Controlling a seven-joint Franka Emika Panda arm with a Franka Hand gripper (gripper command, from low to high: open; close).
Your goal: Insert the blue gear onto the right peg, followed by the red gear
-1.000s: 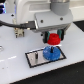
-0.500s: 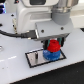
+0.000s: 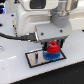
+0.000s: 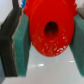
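Observation:
The red gear (image 3: pixel 52 48) is clamped between the fingers of my gripper (image 3: pixel 52 46), which is shut on it. It hangs just above the blue gear (image 3: pixel 51 55), close enough that I cannot tell whether they touch. The blue gear lies flat on the grey plate (image 3: pixel 35 59), toward the exterior view's right. The right peg is hidden by the gears. In the wrist view the red gear (image 4: pixel 46 31) fills the picture, its dark centre hole facing the camera. The teal pads (image 4: pixel 22 47) of the gripper (image 4: pixel 49 50) press on both its sides.
The black-bordered plate lies on a white table (image 3: pixel 15 72). A thin dark pin (image 3: pixel 37 55) stands on the plate's left part in the exterior view. A black cable (image 3: pixel 12 36) runs along the arm.
My gripper has come down with the red gear held in it, closing the gap to the blue gear, which has stayed in place on the plate.

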